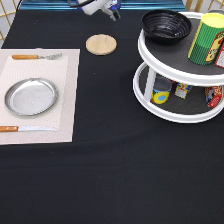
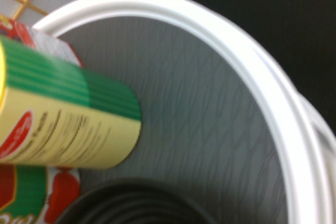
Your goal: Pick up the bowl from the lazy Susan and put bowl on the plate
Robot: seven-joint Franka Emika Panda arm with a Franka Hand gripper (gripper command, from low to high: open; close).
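The glossy black bowl (image 1: 166,25) sits upright on the top tier of the white lazy Susan (image 1: 150,56), at the exterior view's upper right. Far to the left, the silver plate (image 1: 31,96) lies bare on a beige placemat. Only part of my gripper (image 1: 102,7) shows at the exterior view's top edge, left of the bowl and well apart from it, holding nothing that I can see. The wrist view looks down on the lazy Susan's white rim (image 2: 259,80) and grey shelf, with the bowl's black rim (image 2: 135,200) at the frame edge.
A tall yellow-green can (image 1: 212,37) stands beside the bowl on the top tier, also close in the wrist view (image 2: 67,125). A can and small packages sit on the lower tier. A wooden disc (image 1: 101,44) lies on the black cloth. A fork (image 1: 35,56) and knife (image 1: 25,129) flank the plate.
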